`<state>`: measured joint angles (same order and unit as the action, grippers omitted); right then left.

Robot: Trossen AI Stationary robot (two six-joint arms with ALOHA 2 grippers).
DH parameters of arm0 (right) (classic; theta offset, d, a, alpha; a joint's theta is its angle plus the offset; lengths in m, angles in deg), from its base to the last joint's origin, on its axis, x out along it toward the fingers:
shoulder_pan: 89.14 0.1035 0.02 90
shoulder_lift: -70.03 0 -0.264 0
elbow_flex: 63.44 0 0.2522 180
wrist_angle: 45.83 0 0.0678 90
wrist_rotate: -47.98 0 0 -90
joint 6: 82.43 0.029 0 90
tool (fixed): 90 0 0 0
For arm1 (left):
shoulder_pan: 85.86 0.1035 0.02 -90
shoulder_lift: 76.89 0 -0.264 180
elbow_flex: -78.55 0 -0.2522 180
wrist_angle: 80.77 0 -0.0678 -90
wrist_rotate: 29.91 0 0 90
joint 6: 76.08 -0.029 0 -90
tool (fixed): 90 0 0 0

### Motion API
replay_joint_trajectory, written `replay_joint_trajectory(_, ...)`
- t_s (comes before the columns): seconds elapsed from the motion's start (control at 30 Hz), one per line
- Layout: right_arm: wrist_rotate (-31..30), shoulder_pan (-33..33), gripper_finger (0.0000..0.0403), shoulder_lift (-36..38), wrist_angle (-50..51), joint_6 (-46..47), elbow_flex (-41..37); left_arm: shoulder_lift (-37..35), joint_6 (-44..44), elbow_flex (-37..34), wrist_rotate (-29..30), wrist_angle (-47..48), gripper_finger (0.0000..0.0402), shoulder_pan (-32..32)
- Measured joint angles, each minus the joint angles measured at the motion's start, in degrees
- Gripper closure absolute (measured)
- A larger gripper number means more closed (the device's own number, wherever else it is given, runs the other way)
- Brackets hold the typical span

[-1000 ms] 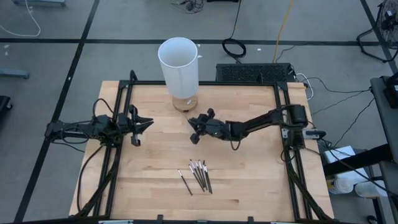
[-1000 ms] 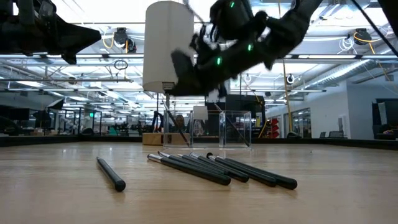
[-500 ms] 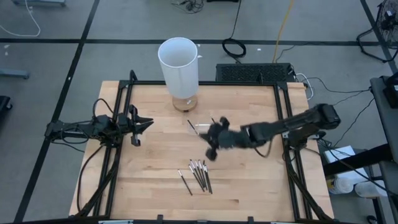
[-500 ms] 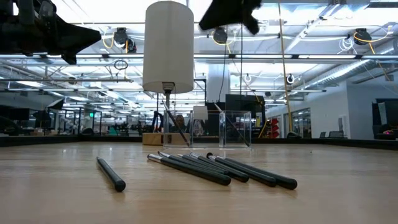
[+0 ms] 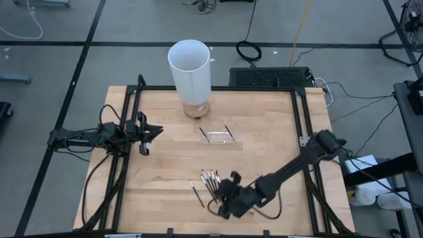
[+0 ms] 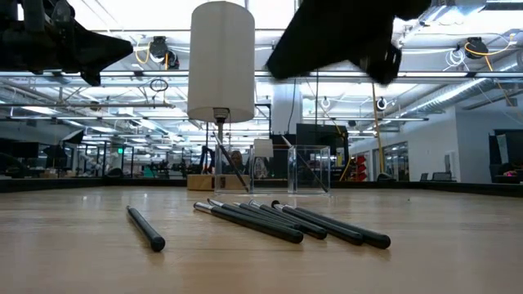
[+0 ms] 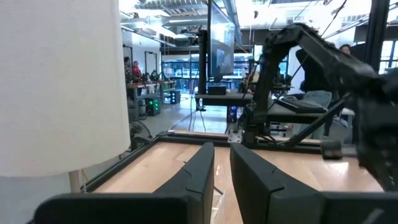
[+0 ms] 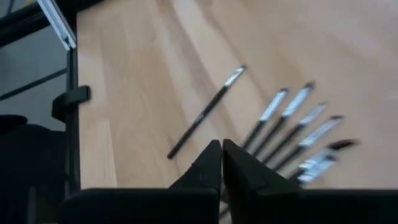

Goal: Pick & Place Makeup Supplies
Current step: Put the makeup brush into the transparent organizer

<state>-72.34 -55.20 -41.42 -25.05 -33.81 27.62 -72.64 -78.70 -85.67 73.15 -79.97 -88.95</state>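
High view: right tool (image 5: 221,206) shut, empty, just beside sticks (image 5: 211,184); descending closed risks scattering them, missing grasp.

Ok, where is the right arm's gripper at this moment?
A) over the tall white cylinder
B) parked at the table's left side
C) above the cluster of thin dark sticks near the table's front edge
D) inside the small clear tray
C: in the high view the right gripper hangs by the cluster of thin dark sticks, jaws shut and empty; its wrist view looks down on them.
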Motion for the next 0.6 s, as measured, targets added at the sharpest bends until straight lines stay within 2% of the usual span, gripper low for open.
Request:
replay_joint_trajectory(0.17, 0.5, -0.4, 0.0403, -5.9, 0.1, 1.2, 0.0, 0.0, -0.1, 0.0, 0.0, -0.1, 0.0339, 0.0)
replay_joint_trajectory(0.5, 0.1, -1.2, 0.0403, -6.0, 3.7, 2.3, 0.0, 0.0, -0.1, 0.0, 0.0, -0.1, 0.0339, 0.0)
replay_joint_trajectory(0.6, -2.1, -1.2, 0.0403, -6.0, 6.2, 4.0, 0.0, 0.0, 0.1, 0.0, 0.0, -0.1, 0.0339, 0.0)
